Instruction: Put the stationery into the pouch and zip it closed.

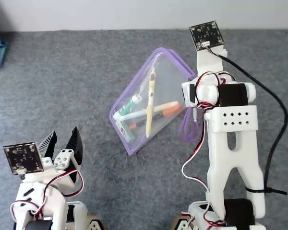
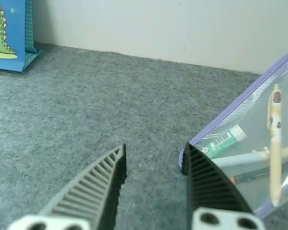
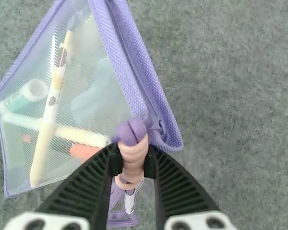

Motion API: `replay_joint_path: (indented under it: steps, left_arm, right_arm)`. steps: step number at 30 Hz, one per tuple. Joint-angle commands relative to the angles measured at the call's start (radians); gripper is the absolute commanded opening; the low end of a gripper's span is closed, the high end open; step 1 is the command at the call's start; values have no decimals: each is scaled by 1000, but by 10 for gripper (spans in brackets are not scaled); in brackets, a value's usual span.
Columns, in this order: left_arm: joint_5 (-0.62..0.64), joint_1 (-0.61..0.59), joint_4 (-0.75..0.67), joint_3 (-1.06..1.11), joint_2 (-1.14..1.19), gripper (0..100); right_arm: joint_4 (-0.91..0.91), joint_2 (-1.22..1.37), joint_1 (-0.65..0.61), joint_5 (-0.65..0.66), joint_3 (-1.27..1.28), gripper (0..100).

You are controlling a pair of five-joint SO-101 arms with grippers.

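Pouch (image 1: pixel 165 76) loaded, zipping seemingly in hand: pull (image 3: pixel 129 133) clamped by right pincer (image 3: pixel 132 149), left pincer (image 2: pixel 154 149) gaping empty; steady drag is needed.

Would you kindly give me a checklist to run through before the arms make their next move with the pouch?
1. Stationery inside pouch: ok.
2. Right gripper shut on pull: ok.
3. Zip fully closed: cannot tell.
4. Left gripper steadying pouch: not ok; it is open and apart from the pouch.
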Motion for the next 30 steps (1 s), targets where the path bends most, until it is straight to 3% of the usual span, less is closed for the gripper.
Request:
replay_joint_path:
  steps: [1,21,30]
  left_arm:
    - [11,-5,2,-2,-12,188]
    - [6,0,2,39,-12,188]
    - [6,-3,2,41,-12,188]
  right_arm:
    - [35,-41,-4,-9,-51,8]
    - [236,-41,142,-12,-51,8]
    - [246,-41,157,-12,-51,10]
